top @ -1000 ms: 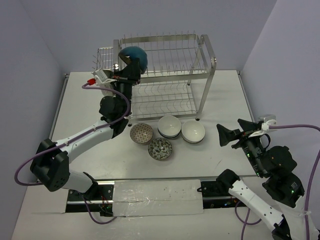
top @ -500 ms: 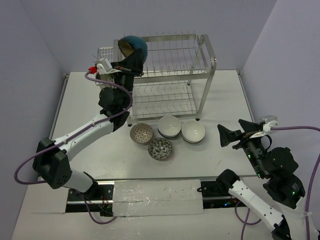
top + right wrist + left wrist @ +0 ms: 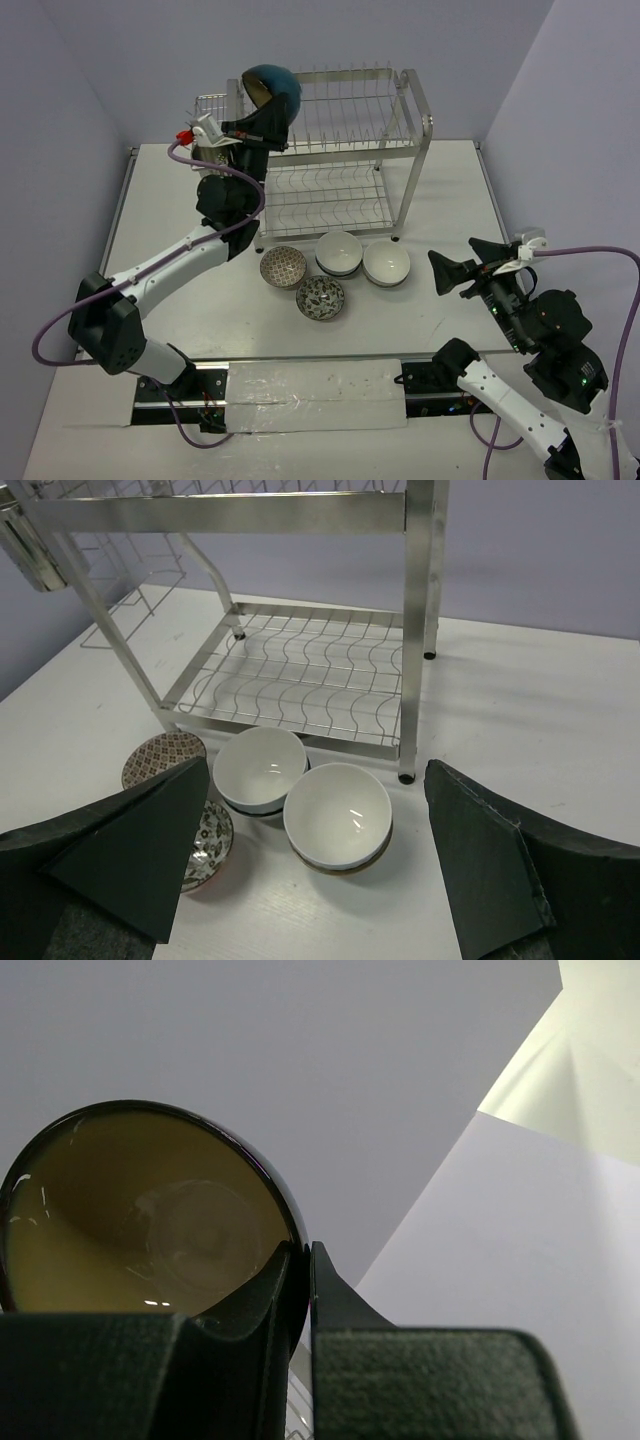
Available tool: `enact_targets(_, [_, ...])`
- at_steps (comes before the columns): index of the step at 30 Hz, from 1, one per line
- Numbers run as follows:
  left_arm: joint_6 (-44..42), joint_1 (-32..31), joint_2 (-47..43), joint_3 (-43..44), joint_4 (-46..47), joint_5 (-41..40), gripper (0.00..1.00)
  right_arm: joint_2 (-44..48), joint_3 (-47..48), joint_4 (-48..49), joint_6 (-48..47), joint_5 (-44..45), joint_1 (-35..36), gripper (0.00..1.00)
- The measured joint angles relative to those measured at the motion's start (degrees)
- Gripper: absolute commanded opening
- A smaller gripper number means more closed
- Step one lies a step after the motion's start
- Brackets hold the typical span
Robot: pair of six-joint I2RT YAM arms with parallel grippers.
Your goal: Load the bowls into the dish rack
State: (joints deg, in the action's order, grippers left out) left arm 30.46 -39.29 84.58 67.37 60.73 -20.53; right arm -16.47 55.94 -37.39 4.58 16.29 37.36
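Top external: left pincer clamps teal bowl above dish rack; right pincer gapes.

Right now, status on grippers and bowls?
Left gripper shut on teal bowl rim, bowl over top tier of dish rack, left end. Right gripper open, empty. Four bowls sit on table before rack. No obstruction seen.

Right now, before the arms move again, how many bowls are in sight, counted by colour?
teal bowl: 1
white bowls: 2
patterned bowls: 2
Total: 5 bowls in sight
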Motion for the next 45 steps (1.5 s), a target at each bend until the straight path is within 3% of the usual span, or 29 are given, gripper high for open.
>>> enact_targets(10, [2.29, 0.48, 1.14, -0.13, 1.18, 1.68, 0.0, -0.68, 1.16, -0.48, -0.11, -1.29, 0.0, 0.95])
enact_targets(18, [6.54, 1.51, -0.81, -6.64, 4.28, 1.38, 0.0, -1.6, 1.79, -0.52, -0.09, -3.63, 0.0, 0.95])
enact_targets(31, [9.81, 1.75, -1.46, -8.02, 7.08, 1.33, 0.0, -1.79, 1.79, -0.85, 0.02, -5.09, 0.0, 0.95])
enact_targets(45, [12.98, 2.19, -3.39, -16.2, 9.9, -0.07, 0.03, -1.79, 1.79, -0.85, 0.11, -6.51, 0.0, 0.95])
